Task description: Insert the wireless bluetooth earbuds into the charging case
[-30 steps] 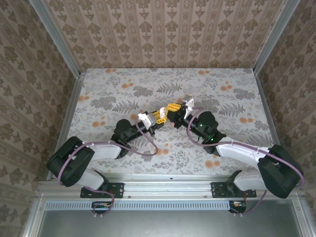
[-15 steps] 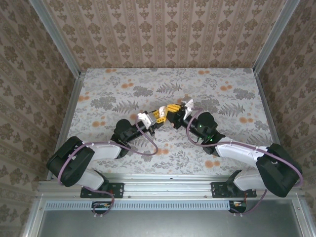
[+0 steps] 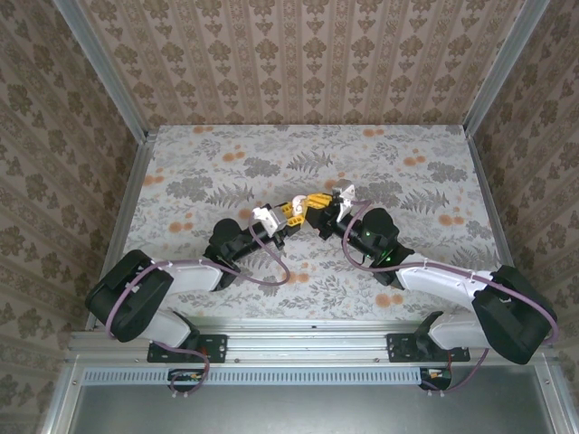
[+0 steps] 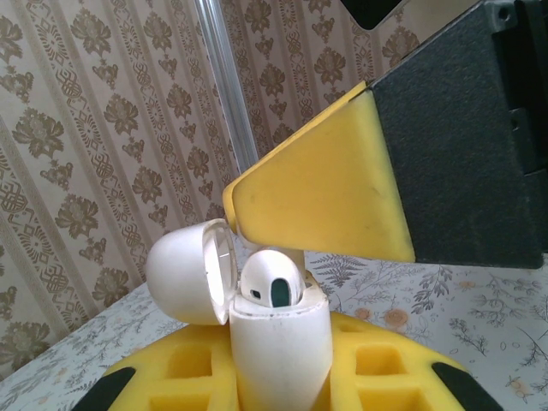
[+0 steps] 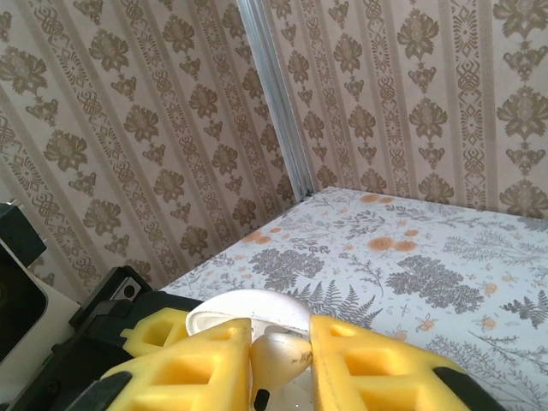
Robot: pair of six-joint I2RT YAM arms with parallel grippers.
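My left gripper [image 4: 278, 381] is shut on the white charging case [image 4: 278, 342], holding it upright between yellow pads with its lid [image 4: 184, 270] swung open to the left. One white earbud [image 4: 270, 278] sits in the case's mouth, its rounded head showing. My right gripper [image 5: 281, 347] reaches in from the side with its yellow pads closed against that earbud [image 5: 276, 360], and the lid [image 5: 248, 308] lies just behind. In the top view the left gripper [image 3: 291, 211] and right gripper [image 3: 318, 200] meet above the table's middle.
The floral table [image 3: 226, 163] is walled by patterned panels, with a metal corner post [image 5: 278, 94] at the back. Both arms reach inward from the near edge, and purple cables [image 3: 271, 262] loop beside them.
Both grippers stay together at the table's middle. The right wrist has shifted very slightly; the left arm has not moved.
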